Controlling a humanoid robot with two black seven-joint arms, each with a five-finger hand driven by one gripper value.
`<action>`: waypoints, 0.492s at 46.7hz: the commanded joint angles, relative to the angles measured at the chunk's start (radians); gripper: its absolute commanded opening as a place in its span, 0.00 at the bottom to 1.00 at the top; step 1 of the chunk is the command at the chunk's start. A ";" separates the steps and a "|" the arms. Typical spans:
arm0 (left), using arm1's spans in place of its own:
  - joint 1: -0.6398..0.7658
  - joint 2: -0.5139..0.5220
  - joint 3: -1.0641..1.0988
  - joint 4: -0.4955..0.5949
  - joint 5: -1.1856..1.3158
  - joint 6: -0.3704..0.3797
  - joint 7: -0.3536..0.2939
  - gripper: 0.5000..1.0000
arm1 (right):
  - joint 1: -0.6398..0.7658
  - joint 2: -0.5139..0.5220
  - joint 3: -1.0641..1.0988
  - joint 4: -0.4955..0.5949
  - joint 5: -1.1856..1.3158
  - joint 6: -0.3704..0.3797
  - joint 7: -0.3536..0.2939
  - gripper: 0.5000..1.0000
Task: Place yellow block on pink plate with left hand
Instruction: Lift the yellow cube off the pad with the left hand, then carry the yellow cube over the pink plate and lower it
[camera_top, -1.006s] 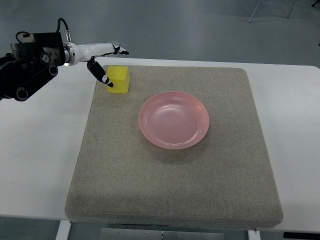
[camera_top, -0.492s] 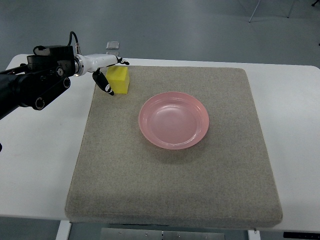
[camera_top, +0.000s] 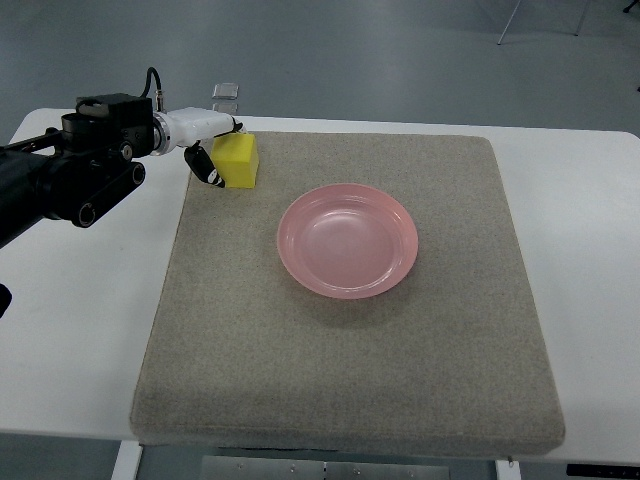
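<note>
One pink plate (camera_top: 348, 240) lies empty at the middle of the grey mat (camera_top: 350, 380). At its ten o'clock, well apart, the yellow block (camera_top: 236, 161) sits on the mat's far left corner. Reaching in from nine o'clock, the left hand (camera_top: 206, 145) has its fingers against the block's left side; whether it truly grips is unclear.

Between the small yellow foam block (camera_top: 236, 161) at the far left corner of the grey felt mat (camera_top: 350, 350) and the shallow round pink plate (camera_top: 348, 240) lies bare mat, nothing standing between. The white robot left hand (camera_top: 205, 150) crowds the block's left side; its right side is free, and a finger is at its near left corner.
</note>
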 joint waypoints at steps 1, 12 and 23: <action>-0.001 0.005 -0.001 -0.005 -0.001 0.001 0.000 0.37 | 0.000 0.000 0.000 0.000 0.000 0.000 0.000 0.85; -0.012 0.052 -0.015 -0.048 -0.011 0.002 0.000 0.10 | 0.000 0.000 0.000 0.000 0.000 0.000 0.000 0.85; -0.048 0.152 -0.041 -0.212 -0.020 0.001 0.000 0.00 | 0.000 0.000 0.000 0.000 0.000 0.000 0.000 0.85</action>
